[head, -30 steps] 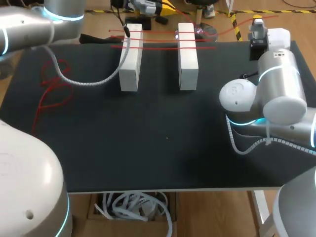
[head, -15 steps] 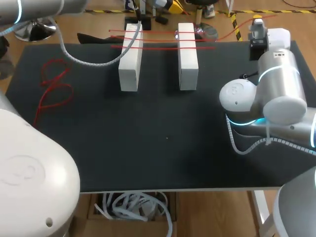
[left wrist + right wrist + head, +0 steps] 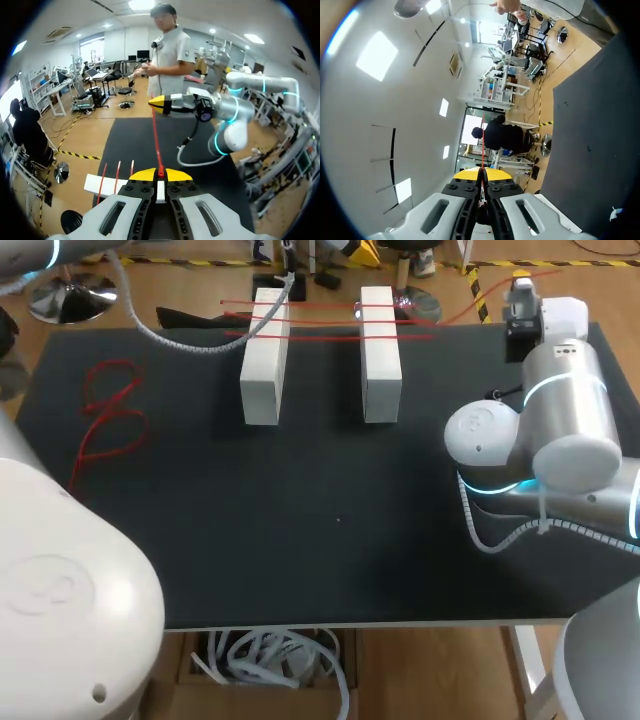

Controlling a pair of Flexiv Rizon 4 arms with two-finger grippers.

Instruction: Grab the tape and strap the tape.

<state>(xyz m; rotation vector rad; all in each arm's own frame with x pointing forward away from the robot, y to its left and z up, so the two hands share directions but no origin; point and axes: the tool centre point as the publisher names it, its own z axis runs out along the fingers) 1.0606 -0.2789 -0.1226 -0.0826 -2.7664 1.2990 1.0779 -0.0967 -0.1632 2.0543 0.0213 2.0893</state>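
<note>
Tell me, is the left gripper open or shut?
Shut on the red tape: in the left wrist view both yellow fingers of the left gripper pinch it, and it runs straight ahead from them.

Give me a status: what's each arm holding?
Left end effector shut on red tape. Right end effector shut on it too. Nothing blocking seen.

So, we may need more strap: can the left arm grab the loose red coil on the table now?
Probably not. The left gripper is shut on a red strand stretched to the right gripper, so it is busy. The coil itself lies bare, nothing over it.
</note>
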